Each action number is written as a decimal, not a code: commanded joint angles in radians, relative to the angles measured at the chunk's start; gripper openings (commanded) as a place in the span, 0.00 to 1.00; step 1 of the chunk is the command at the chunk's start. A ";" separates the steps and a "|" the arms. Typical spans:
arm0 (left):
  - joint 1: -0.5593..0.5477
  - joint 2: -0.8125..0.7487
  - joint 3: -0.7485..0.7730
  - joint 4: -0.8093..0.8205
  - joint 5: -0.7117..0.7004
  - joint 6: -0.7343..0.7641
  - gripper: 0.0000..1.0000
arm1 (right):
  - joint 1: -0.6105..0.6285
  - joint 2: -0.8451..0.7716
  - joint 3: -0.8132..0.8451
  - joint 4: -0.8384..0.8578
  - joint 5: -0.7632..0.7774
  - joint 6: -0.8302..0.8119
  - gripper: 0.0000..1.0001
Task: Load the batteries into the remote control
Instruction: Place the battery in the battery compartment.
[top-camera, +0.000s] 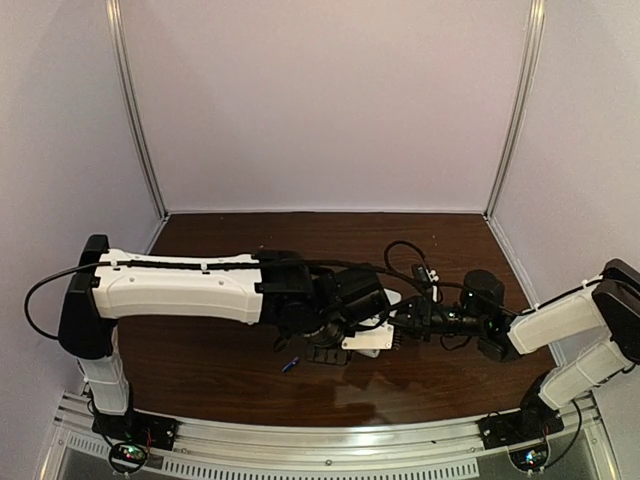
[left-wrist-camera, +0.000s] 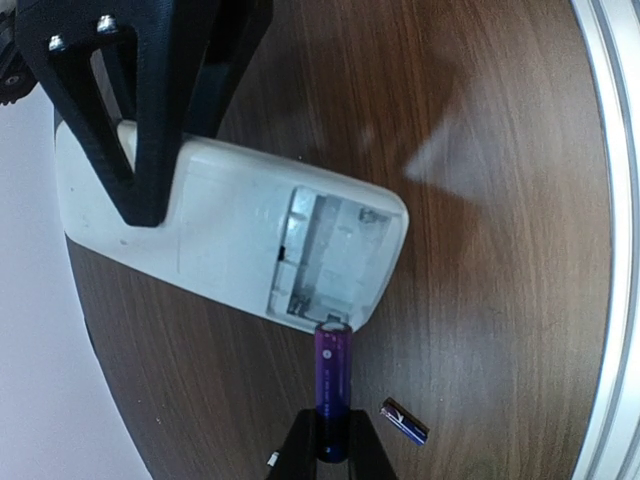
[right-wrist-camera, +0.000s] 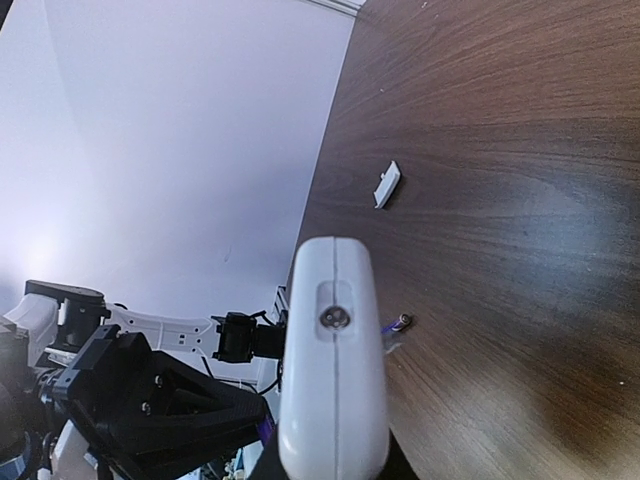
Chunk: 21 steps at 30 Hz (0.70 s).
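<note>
Left wrist: battery (left-wrist-camera: 333, 385) tip at remote control's (left-wrist-camera: 225, 235) open compartment (left-wrist-camera: 330, 245) edge.

Each arm ends in a black base plate (top-camera: 135, 428) bolted onto the aluminium rail (top-camera: 320, 440), and a small glowing spot sits at the rail's near edge under each base. The left arm (top-camera: 175, 285) has smooth white shells, black joints and a black elbow cap. A thin black cable (top-camera: 30, 300) loops out above the rail's left end. The right arm (top-camera: 560, 320) has the same colours, with looped black wires (top-camera: 398, 244) farther from the rail. A black lattice finger (left-wrist-camera: 140, 130) has triangular cut-outs and silver screw heads (left-wrist-camera: 57, 42).
</note>
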 joint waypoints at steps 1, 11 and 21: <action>-0.011 0.023 0.020 -0.012 -0.025 0.008 0.00 | 0.032 0.026 0.030 0.103 0.033 0.031 0.00; -0.019 0.042 0.010 -0.011 -0.041 0.019 0.02 | 0.066 0.044 0.047 0.126 0.048 0.046 0.00; -0.039 0.051 -0.005 -0.010 -0.033 0.051 0.08 | 0.080 0.067 0.059 0.136 0.048 0.044 0.00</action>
